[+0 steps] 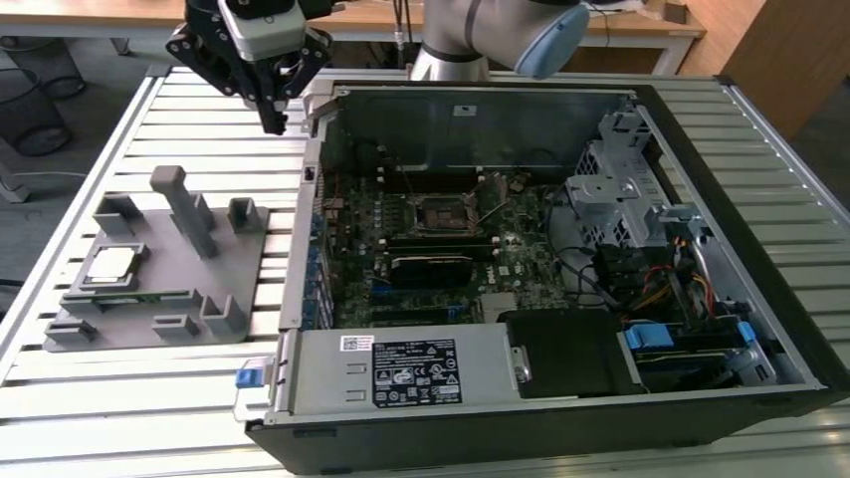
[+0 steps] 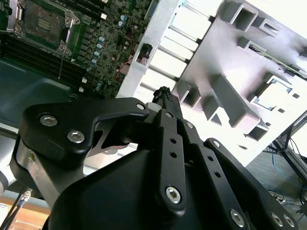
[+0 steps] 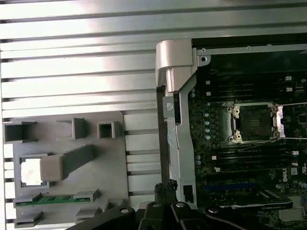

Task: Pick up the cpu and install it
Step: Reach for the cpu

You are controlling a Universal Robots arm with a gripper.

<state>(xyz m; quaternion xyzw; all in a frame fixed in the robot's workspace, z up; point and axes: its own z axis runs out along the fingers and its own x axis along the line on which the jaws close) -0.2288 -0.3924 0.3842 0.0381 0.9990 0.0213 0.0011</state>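
The cpu (image 1: 110, 264) lies flat in a recess at the left of the grey fixture plate (image 1: 233, 267), its silver top facing up. In the first wrist view the cpu (image 3: 29, 171) is partly covered by a grey post (image 3: 62, 164). My gripper (image 1: 277, 123) hangs high over the slatted table, between the fixture and the far left corner of the computer case, well away from the cpu. Its fingers (image 2: 163, 94) are shut with nothing between them. The black socket (image 1: 439, 212) sits in the middle of the motherboard and also appears in the first wrist view, socket (image 3: 254, 122).
The open computer case (image 1: 743, 299) takes up the exterior view's right, with tall metal walls, a drive cage and cables. A green memory stick (image 1: 133, 297) lies in the fixture below the cpu. Upright grey posts (image 1: 186, 204) rise from the fixture. Bare table slats (image 1: 199, 129) lie under the gripper.
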